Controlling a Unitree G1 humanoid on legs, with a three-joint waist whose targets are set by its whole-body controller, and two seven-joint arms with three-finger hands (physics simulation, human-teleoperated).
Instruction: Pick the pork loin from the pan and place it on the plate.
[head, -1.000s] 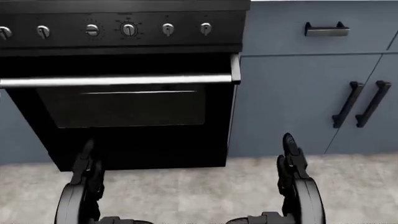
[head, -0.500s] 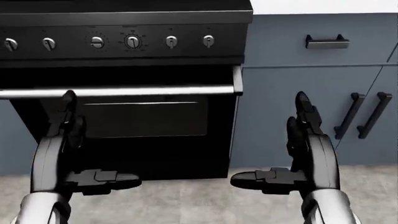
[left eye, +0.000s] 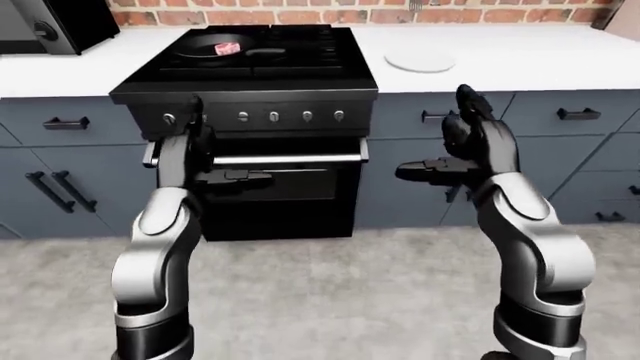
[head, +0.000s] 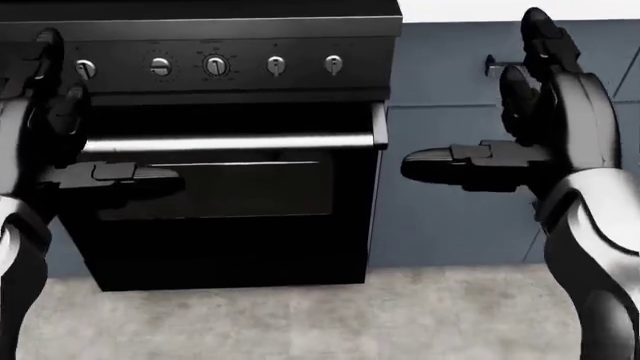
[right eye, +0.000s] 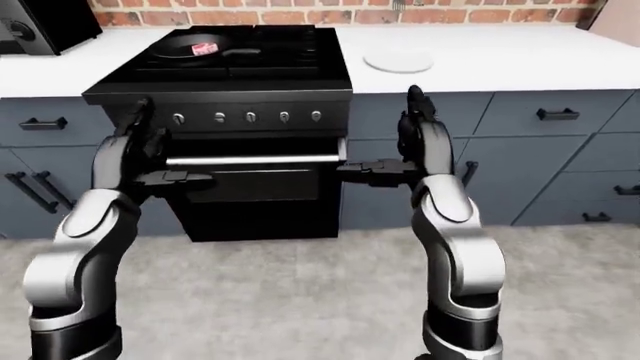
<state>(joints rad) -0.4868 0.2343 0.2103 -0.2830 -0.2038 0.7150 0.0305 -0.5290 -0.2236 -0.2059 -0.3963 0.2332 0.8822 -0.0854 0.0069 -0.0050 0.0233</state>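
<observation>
Pork loin (left eye: 227, 49): small pink piece lying in the pan (left eye: 215, 43), a dark pan on the stove (left eye: 250, 60) top, toward the upper left of the left-eye view. Not yet touched.

Plate (left eye: 420, 61): pale round plate on the white bench (left eye: 520, 56), to the right of the stove in that view, well apart from the pan.

Left hand (left eye: 195, 154): raised before the oven door (head: 220, 195), fingers spread, holding nothing.

Right hand (left eye: 465, 146): raised before the blue cupboards (left eye: 590, 142), fingers spread, thumb pointing inward, holding nothing.

Step in hand: approach and reach, by my judgement. Both hands hang below the stove top and well short of the pan. To do it well, close in on the stove first, then lift a hand clear above the pan rim and come down on the meat from above, so the fingers do not knock the pan or its handle. The piece is small; a careful pinch seems called for.

Writing: none readable. The knobs (head: 215, 66) carry dial marks too fine to make out; no brand shows.
</observation>
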